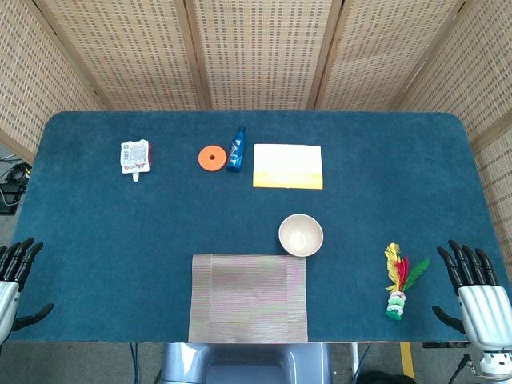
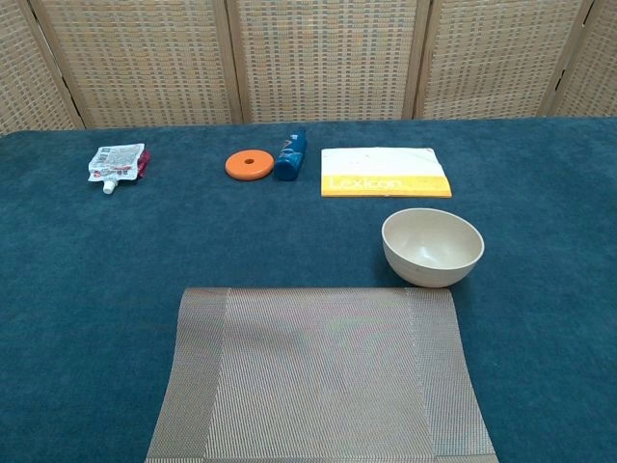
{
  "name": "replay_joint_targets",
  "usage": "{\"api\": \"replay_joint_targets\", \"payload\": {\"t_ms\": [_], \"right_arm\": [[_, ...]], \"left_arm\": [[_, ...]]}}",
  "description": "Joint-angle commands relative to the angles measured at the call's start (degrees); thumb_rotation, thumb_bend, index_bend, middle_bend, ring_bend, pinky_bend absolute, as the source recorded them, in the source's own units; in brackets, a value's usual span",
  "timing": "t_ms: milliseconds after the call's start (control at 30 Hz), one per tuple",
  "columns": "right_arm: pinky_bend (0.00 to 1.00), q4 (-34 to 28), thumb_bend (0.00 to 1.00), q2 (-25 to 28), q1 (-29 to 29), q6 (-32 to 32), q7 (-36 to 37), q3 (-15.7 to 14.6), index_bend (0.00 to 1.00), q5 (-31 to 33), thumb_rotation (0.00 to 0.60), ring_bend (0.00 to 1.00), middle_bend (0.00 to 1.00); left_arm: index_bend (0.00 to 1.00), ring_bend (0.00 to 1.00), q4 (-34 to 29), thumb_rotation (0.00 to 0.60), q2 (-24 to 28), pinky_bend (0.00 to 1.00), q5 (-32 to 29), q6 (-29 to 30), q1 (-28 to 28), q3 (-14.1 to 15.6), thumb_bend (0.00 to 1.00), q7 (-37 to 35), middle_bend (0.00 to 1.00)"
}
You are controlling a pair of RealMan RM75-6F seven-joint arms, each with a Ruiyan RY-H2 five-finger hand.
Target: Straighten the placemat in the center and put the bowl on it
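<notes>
A woven grey-beige placemat (image 1: 248, 298) (image 2: 320, 374) lies flat at the table's near edge, in the middle, its sides roughly square to the table. A cream bowl (image 1: 301, 235) (image 2: 432, 247) stands upright and empty on the blue cloth, just beyond the mat's far right corner. My left hand (image 1: 16, 280) hangs at the near left corner with fingers spread, holding nothing. At the near right corner my right hand (image 1: 474, 290) also has its fingers spread and is empty. Neither hand shows in the chest view.
Along the far side lie a white pouch (image 1: 134, 157) (image 2: 117, 164), an orange disc (image 1: 211, 158) (image 2: 249, 165), a blue bottle (image 1: 236, 150) (image 2: 290, 156) and a yellow-and-white book (image 1: 288, 166) (image 2: 385, 173). A feathered shuttlecock toy (image 1: 399, 282) lies left of my right hand.
</notes>
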Motion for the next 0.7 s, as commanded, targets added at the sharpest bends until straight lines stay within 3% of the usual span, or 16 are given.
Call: {"api": "replay_joint_targets", "payload": {"t_ms": [33, 367, 700], "right_arm": [[0.00, -0.02, 0.00, -0.01, 0.02, -0.08, 0.00, -0.03, 0.00, 0.00, 0.600, 0.00, 0.00], [0.00, 1.08, 0.00, -0.67, 2.17, -3.67, -1.27, 0.02, 0.00, -0.20, 0.600, 0.00, 0.00], [0.00, 5.03, 0.00, -1.81, 15.15, -21.27, -1.03, 2.28, 0.01, -1.06, 0.600, 0.00, 0.00]], "left_arm": [[0.00, 0.00, 0.02, 0.600, 0.03, 0.00, 0.01, -0.02, 0.01, 0.01, 0.00, 0.01, 0.00], [0.00, 0.00, -0.03, 0.600, -0.33, 0.00, -0.85, -0.03, -0.01, -0.53, 0.00, 0.69, 0.00], [0.00, 0.00, 0.01, 0.600, -2.67, 0.00, -2.21, -0.45, -0.73, -1.92, 0.00, 4.50, 0.00]]}}
